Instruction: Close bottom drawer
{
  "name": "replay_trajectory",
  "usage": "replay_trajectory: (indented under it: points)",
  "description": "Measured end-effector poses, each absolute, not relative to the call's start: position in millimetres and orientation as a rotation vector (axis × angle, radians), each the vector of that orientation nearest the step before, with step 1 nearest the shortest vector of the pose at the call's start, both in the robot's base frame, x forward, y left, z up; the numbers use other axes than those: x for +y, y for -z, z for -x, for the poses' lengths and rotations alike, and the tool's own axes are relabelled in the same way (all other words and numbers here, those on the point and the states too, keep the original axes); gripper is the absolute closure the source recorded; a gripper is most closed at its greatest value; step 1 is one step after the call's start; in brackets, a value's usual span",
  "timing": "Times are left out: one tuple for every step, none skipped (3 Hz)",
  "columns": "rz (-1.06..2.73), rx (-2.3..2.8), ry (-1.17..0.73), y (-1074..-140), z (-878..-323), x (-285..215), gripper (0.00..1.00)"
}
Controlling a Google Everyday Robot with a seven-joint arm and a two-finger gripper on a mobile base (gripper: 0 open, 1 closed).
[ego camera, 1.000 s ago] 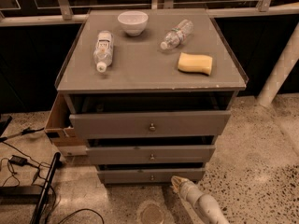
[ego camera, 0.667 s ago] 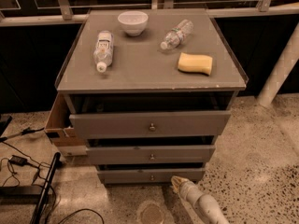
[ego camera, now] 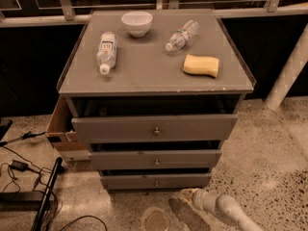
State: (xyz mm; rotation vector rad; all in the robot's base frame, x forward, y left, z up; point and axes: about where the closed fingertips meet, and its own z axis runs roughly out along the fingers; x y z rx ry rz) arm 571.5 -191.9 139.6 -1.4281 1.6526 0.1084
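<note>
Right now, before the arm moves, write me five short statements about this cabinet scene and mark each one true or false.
1. A white bowl stands on the cabinet top. True.
2. Both bottles stand upright. False: each lies on its side.
3. The gripper is on the knob of the bottom drawer. False: it hangs low near the floor, in front of the drawer and apart from it.
4. The yellow sponge lies on the cabinet top. True.
5. The bottom drawer has the narrowest front of the three. True.
</note>
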Motion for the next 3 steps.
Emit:
replay_trajectory:
  points:
    - [1.479, 1.797, -0.331, -146, -559, -246, 1.00]
    - [1.511, 1.782, -0.378, -142, -542, -240, 1.00]
    - [1.511, 1.782, -0.378, -142, -542, -240, 1.00]
